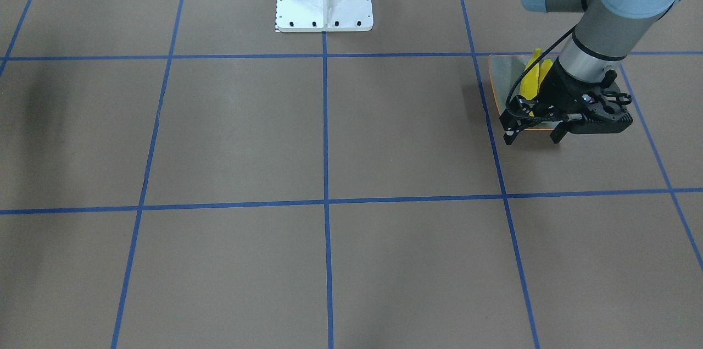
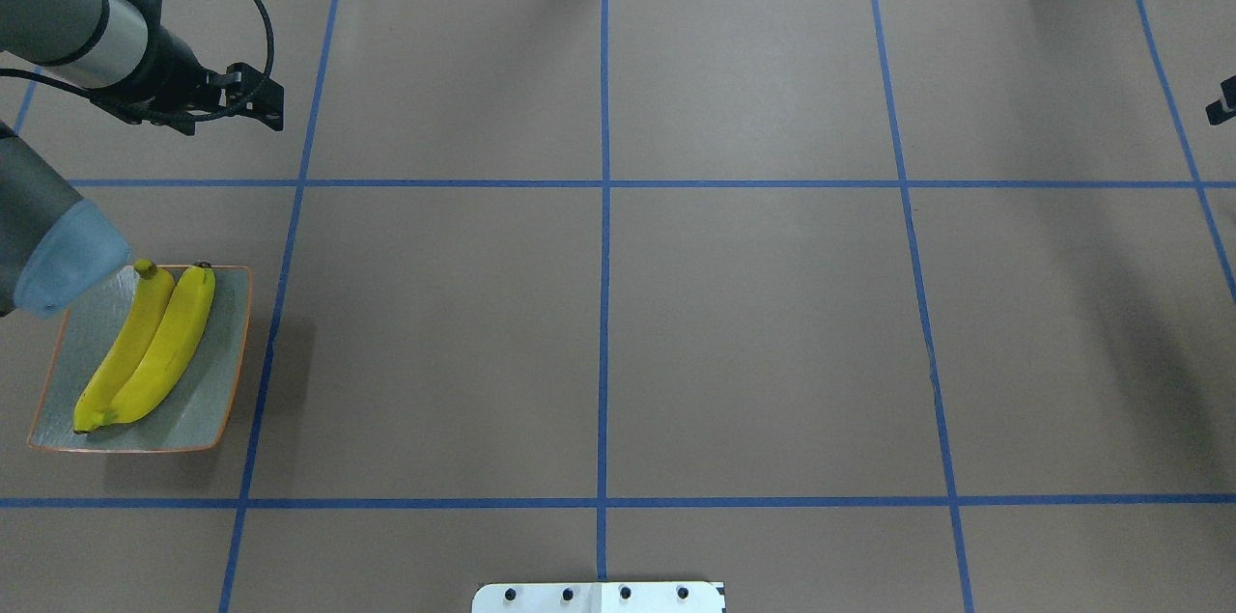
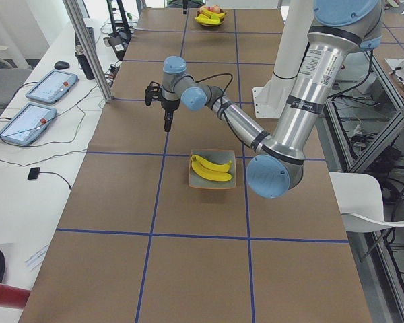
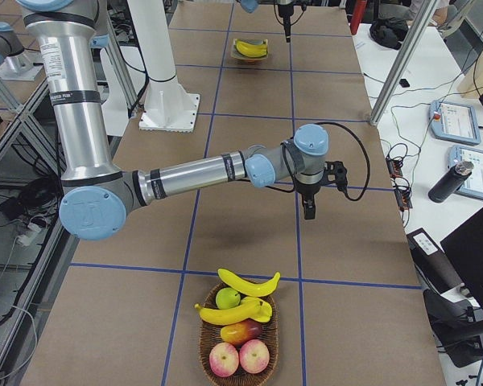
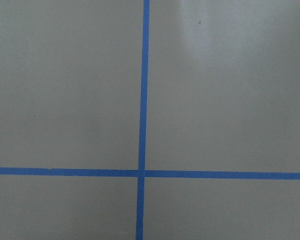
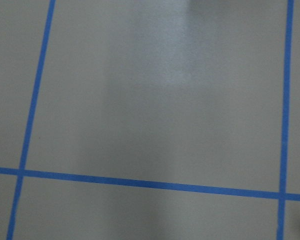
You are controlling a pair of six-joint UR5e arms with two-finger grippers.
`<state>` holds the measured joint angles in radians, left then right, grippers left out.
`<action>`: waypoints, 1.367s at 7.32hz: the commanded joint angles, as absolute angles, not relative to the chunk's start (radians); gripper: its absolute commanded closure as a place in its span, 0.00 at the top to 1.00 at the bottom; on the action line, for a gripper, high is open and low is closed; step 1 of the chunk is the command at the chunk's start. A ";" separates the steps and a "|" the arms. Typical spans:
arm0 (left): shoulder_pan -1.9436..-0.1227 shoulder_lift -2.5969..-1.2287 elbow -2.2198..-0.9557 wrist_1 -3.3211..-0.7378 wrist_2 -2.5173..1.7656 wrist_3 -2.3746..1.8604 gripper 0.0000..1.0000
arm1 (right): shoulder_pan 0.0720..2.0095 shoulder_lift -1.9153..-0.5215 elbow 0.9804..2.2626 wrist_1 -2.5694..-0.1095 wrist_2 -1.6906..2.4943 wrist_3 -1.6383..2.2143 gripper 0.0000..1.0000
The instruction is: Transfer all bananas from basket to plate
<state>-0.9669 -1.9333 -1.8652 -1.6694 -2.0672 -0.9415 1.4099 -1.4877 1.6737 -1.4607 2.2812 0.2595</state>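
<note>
Plate (image 2: 227,372): sits on the tabletop (image 2: 753,333) near its left end, on the robot's side. It holds two bananas (image 2: 159,343) lying side by side and touching, stems toward the far edge.

Basket (image 4: 237,371): sits at the tabletop's right end. It holds two more bananas (image 4: 249,284), one across the top by the rim and one just below it. With them are a green apple (image 4: 228,299), a reddish-yellow fruit and two round red-and-yellow fruits (image 4: 240,358).

Left gripper (image 1: 533,137): fingers spread, nothing between them. It hangs above bare tabletop at the left end, toward the operators' edge.

Right gripper (image 4: 308,211): points down over bare tabletop, between the basket and the table's middle. Whether its fingers are spread or pressed together cannot be told.

Differences between views:
- The basket appears only in the two side views; the overhead and front-facing views cut it off.
- The front-facing view shows the left gripper overlapping the plate and hiding most of the bananas. The overhead view shows gripper and plate well apart.
- The overhead view catches only a black sliver of the right gripper at its right border.
- Both wrist views show only brown surface and blue tape lines (image 5: 142,100), with no fingers.
</note>
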 commanded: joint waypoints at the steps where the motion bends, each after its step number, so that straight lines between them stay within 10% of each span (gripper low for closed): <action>1: -0.960 -1.970 -1.865 -1.667 -2.079 -0.989 1.00 | 1.489 -1.577 1.652 -1.477 2.223 0.136 1.00; 10: -0.894 -2.000 -1.845 -1.674 -2.069 -1.015 1.00 | 1.583 -1.614 1.416 -1.470 2.226 0.034 1.00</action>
<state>-0.8974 -1.9977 -1.8462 -1.6728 -2.0702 -1.0155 1.5904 -1.6109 1.4369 -1.4700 2.2276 0.0792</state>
